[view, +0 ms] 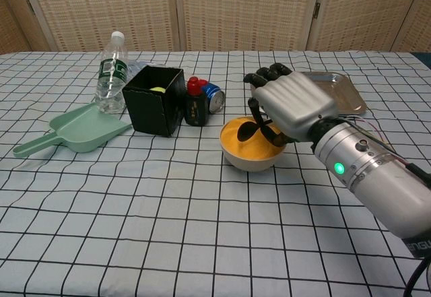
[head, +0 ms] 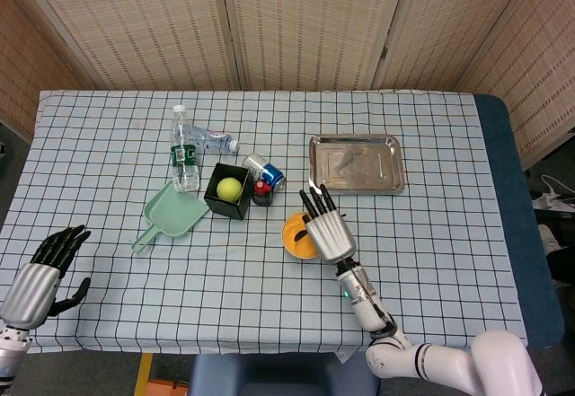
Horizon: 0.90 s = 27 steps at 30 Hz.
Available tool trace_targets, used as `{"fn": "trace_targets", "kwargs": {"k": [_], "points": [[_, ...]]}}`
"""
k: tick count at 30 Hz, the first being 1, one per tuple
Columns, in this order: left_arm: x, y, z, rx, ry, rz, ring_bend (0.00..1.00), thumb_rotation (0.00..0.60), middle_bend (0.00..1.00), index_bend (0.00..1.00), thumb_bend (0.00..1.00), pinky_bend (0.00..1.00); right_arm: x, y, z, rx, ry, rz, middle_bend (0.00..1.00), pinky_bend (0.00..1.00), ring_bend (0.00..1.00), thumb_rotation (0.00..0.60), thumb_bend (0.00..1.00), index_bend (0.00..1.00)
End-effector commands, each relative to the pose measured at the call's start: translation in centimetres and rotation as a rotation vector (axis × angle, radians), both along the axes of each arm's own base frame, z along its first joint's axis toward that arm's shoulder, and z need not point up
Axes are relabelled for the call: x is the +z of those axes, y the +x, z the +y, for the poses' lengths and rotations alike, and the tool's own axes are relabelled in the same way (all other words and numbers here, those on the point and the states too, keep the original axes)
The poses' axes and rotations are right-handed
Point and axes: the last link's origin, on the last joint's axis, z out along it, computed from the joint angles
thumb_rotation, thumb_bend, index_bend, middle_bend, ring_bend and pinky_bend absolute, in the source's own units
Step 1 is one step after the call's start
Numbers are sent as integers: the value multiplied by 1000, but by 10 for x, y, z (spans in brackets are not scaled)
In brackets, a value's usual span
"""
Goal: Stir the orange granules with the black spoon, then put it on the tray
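Black spoon gripped by right hand, bowl end just over orange granules directly under the fingers; left hand (spread, holding nothing) at table's near-left corner

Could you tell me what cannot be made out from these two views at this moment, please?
- Spoon handle: the right hand hides part of it in the chest view; only the black spoon bowl and a bit of the handle show over the orange granules.
- Head view: the same hand covers the right part of the bowl.
- Green ball in the black box: only a sliver shows in the chest view.
- Left hand: absent from the chest view.
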Motion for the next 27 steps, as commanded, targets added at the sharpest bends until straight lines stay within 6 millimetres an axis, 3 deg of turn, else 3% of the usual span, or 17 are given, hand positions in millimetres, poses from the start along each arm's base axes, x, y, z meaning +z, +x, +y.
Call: {"fn": "trace_targets", "kwargs": {"k": [1, 13, 20, 27], "points": [[0, 0, 0, -2, 0, -1, 0, 600, 0, 0, 436, 93, 2, -3, 4, -4, 10, 19, 77, 0, 0, 600, 433, 521], [0, 2, -1, -14, 8, -4, 0, 600, 0, 0, 436, 99, 11, -12, 17, -6, 42, 58, 77, 0, 0, 600, 432, 479], [1, 2, -2, -18, 11, -7, 0, 600, 0, 0, 437, 100, 24, -15, 21, -19, 30, 14, 76, 0, 0, 600, 432, 366], [0, 3, -3, -24, 9, -6, 0, 600, 0, 0, 436, 100, 37, -20, 23, -43, 15, -20, 77, 0, 0, 600, 432, 329]]}}
